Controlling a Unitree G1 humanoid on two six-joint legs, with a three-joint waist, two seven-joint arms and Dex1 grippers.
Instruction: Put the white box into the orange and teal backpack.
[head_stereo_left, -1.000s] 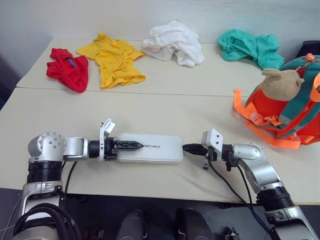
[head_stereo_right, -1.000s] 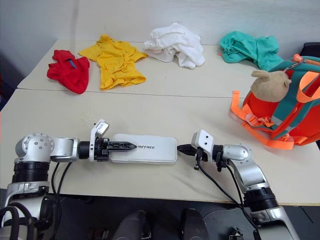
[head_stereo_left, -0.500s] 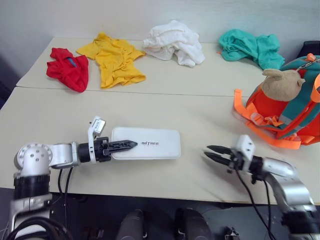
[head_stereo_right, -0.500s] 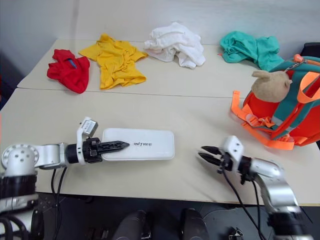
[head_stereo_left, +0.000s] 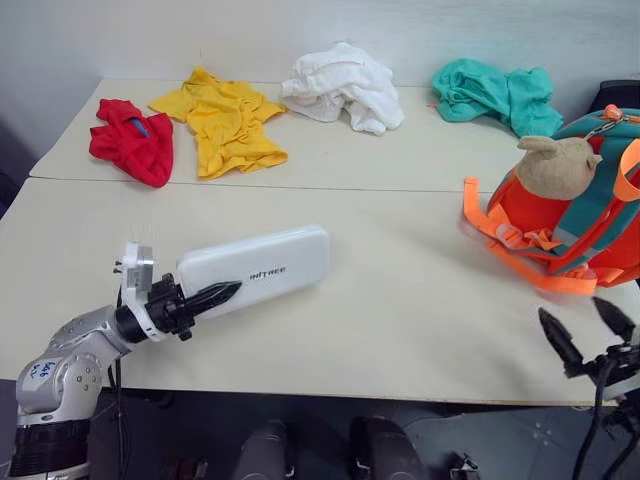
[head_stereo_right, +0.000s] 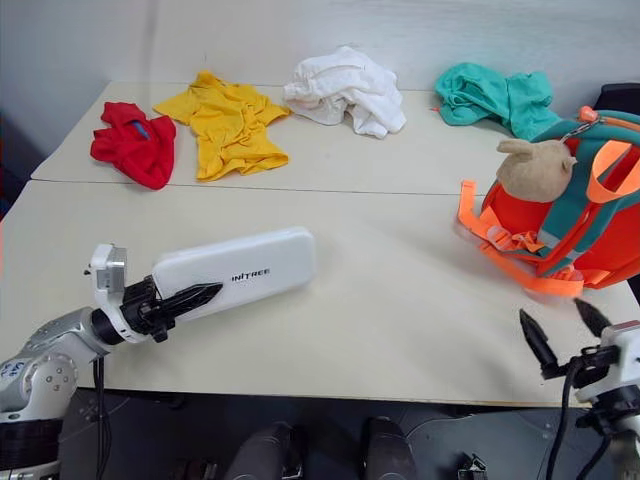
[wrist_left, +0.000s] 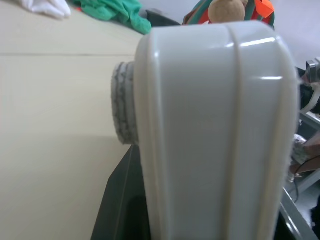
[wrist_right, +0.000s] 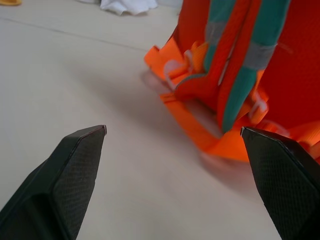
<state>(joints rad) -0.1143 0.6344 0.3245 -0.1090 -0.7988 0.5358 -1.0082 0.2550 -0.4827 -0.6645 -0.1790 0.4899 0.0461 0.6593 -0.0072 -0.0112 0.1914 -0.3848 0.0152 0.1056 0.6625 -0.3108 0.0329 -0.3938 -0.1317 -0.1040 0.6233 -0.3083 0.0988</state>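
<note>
And the left hand has the box! The right hand moves away from the white box and swings clear out to the near right corner of the worktop. A second ago it was pinched shut at the box's right end; now its 2 black fingers stand spread wide with nothing between them, pointing toward the orange and teal backpack.

So the left hand carries the load alone. It grips the box by its left end, 1 finger lying across the top face next to the dark lettering. The box has changed too: it lay flat and square to the near edge, and now it sits tilted, far end angled up and away toward the middle of the worktop, apparently lifted off the surface, though contact at the far corner is hard to rule out.

The backpack has not moved. It stands at the far right, tan plush toy on its front, orange straps trailing onto the worktop, well apart from the box.

My read: the free right hand looks set to hold the bag open while the left brings the box across. A 1-ended grip on a long case could let it droop or twist.
</note>
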